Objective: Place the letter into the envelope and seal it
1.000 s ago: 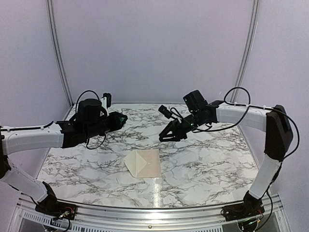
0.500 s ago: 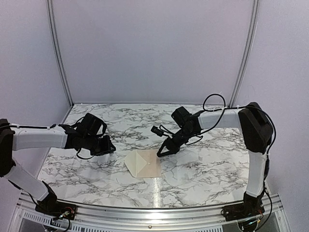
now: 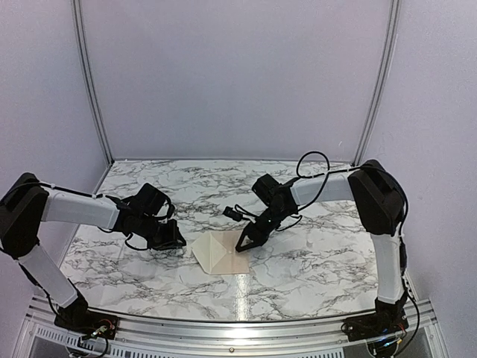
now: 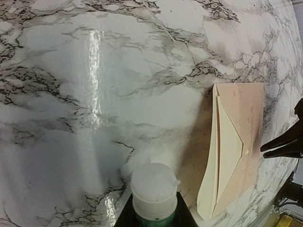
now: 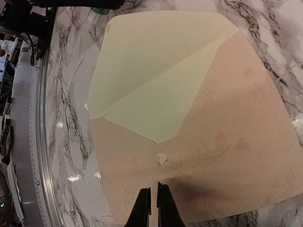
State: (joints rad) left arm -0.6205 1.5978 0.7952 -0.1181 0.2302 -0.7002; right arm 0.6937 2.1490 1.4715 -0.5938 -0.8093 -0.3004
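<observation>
Right wrist view is showing the right gripper (image 5: 152,190) with its two fingers pressed almost together, pinching nothing, its tips hanging over the envelope's pinkish body just beyond the point of its V-shaped opening. The envelope is lying flap-open on the marble table, its pinkish pocket facing up, while its cream inside is showing in the flap and the V-shaped opening. On the opposite side of the envelope, near but apart from it, the left gripper (image 3: 170,240) is hovering low over the marble table (image 3: 320,253), apparently clamping a white-capped green tube (image 4: 154,189), likely glue. Judging by this layout, the sealing is under way: the letter is most likely already inside, and the right arm is working on steadying the envelope. The next move is probably calling for the tips to press down and hold the envelope steady while the left gripper brings the glue to the flap.
</observation>
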